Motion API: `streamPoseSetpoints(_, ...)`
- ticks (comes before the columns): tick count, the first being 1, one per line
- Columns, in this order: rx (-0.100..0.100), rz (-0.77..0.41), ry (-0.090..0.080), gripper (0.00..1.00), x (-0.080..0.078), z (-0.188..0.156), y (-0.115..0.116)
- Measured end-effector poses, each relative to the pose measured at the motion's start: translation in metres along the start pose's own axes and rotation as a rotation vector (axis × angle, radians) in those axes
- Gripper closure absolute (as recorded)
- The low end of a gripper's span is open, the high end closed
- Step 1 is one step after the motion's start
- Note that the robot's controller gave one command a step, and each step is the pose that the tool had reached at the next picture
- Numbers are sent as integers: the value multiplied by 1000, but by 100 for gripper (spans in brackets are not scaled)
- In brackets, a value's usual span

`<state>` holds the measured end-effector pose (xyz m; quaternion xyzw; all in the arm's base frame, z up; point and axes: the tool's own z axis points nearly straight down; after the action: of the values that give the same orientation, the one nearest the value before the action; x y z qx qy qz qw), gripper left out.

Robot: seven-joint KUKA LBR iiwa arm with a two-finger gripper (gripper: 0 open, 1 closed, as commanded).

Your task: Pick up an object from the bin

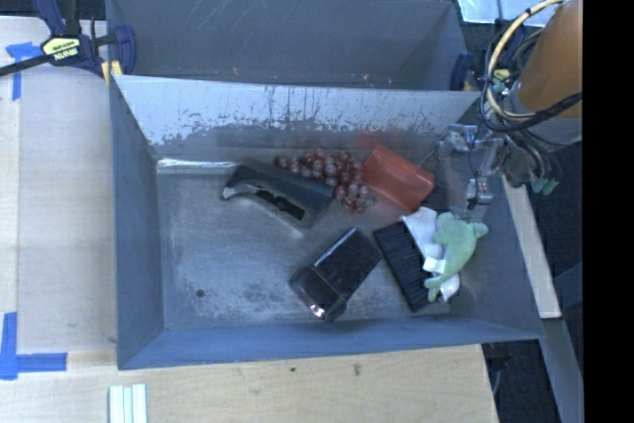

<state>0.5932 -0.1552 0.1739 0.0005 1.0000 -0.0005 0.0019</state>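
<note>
Grey bin [139,243] contains grape cluster [327,171], red block [396,175], black brush [401,264], black box [337,272]. Gripper [477,175] sits at the right wall, near the green-white soft toy [454,243]; its grip state cannot be told.

Black brush [399,264] partly under soft toy [458,239]

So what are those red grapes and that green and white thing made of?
The grapes look like plastic, probably: smooth round beads with a faint sheen. The green and white thing seems soft cloth or plush: matt, rumpled, no shine.
</note>
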Motion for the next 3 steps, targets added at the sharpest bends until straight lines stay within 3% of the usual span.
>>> streamPoseSetpoints(1, 0, 117, -4, 0, 9, 55, 14)
streamPoseSetpoints(2, 1, 186, -7, 0, 18, 60, 18)
streamPoseSetpoints(3, 0, 219, -7, 0, -25, 60, 33)
